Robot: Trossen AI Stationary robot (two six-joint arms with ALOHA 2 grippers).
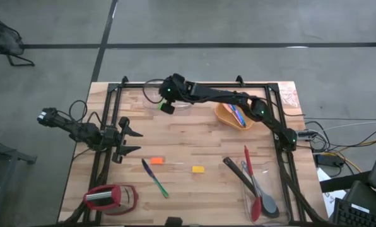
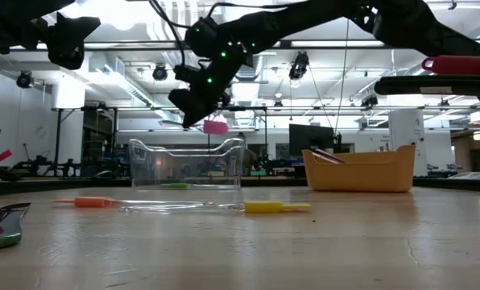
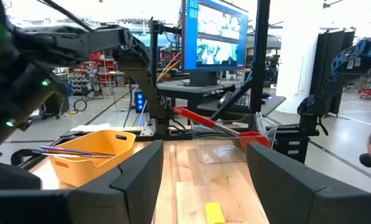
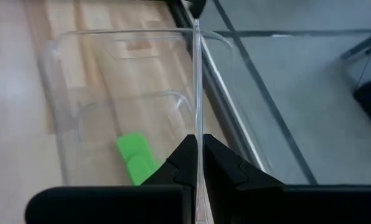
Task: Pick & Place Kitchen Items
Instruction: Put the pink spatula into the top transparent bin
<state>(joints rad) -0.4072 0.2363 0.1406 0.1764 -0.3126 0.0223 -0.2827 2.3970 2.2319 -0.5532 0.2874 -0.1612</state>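
Observation:
My right gripper (image 1: 167, 104) reaches across to the far left, over a clear tub (image 2: 188, 165), and is shut on a small pink piece (image 2: 216, 125). A green piece (image 4: 134, 158) lies on the tub's floor. On the bare wood lie an orange piece (image 1: 157, 161), a yellow piece (image 1: 198, 169) and a thin blue-and-green utensil (image 1: 155, 178). A red spatula (image 1: 250, 180), a black spoon and a grey spatula rest in a clear tub near the right edge. My left gripper (image 1: 130, 141) waits open at the table's left side. My right gripper pinches the pink piece between its two shut fingers (image 4: 185, 163), slanting down from above. In the right wrist view only a thin pale edge (image 4: 198, 93) runs forward from between the fingertips. The piece's pink end (image 2: 216, 125) hangs clear above the far tub.
An orange bowl (image 1: 229, 120) with thin cutlery stands at the far right. A chunky red-and-silver gadget (image 1: 109, 197) sits at the near left corner. Black frame rails run along the table's left, far and right sides. Bare wood lies around the middle.

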